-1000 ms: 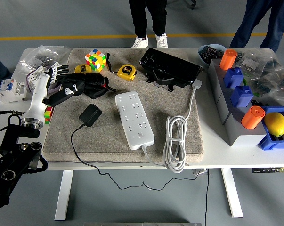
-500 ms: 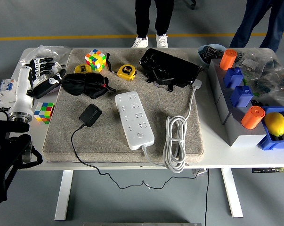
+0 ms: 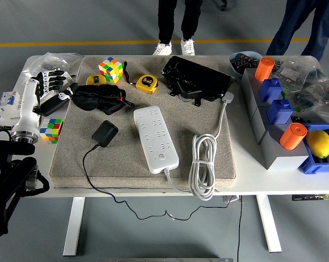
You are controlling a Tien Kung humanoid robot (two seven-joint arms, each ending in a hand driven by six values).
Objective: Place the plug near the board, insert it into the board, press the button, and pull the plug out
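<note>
**Plug lies apart from the left hand**

The black plug (image 3: 105, 132) lies flat on the grey mat (image 3: 208, 158) left of centre, its thin black cord trailing toward the lower edge. Just right of it lies the white board (image 3: 155, 138), sockets up. The left hand (image 3: 51, 87) hovers at the upper left, well apart from the plug, fingers loosely spread, holding nothing, forearm rising from the lower left.

Plug (image 3: 105, 133): black adapter block, lying flat on grey mat, left of board, apart from it, black cord trailing toward table's near edge | Board (image 3: 155, 138): white power strip, flat at mat centre, lengthwise near-to-far, sockets empty, button at near end, white cable coiled to its right
</note>
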